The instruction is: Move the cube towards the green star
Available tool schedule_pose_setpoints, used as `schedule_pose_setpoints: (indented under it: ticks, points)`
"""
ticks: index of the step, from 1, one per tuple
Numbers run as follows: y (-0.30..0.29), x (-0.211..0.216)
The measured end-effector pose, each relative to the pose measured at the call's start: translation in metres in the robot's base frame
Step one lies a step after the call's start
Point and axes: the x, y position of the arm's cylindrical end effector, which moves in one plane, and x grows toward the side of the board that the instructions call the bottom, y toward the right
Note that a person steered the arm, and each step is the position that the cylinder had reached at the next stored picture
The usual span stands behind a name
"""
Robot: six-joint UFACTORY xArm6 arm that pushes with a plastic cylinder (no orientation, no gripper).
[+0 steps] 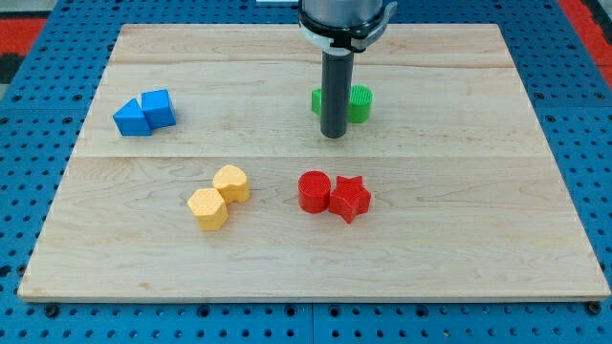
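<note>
A blue cube (159,107) sits at the view's left of the wooden board (478,210), touching another blue block (131,119) on its left. Green pieces show on both sides of my rod, near the board's top middle: a small part on the left (316,99) and a larger ridged part on the right (360,103). The rod hides their middle, but they are two blocks: the right one is a cylinder, so the left one must be the star. My tip (333,136) rests on the board just below the green pieces, far to the right of the blue cube.
Two yellow blocks (230,182) (208,208) touch each other at the lower middle left. A red cylinder (314,191) touches a red star (350,198) below my tip. Blue pegboard surrounds the board.
</note>
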Motion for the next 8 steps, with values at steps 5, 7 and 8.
schedule_pose_setpoints:
  ticks: [5, 7, 8]
  points:
    - [-0.085, 0.017]
    - [-0.190, 0.027]
    - [-0.232, 0.028]
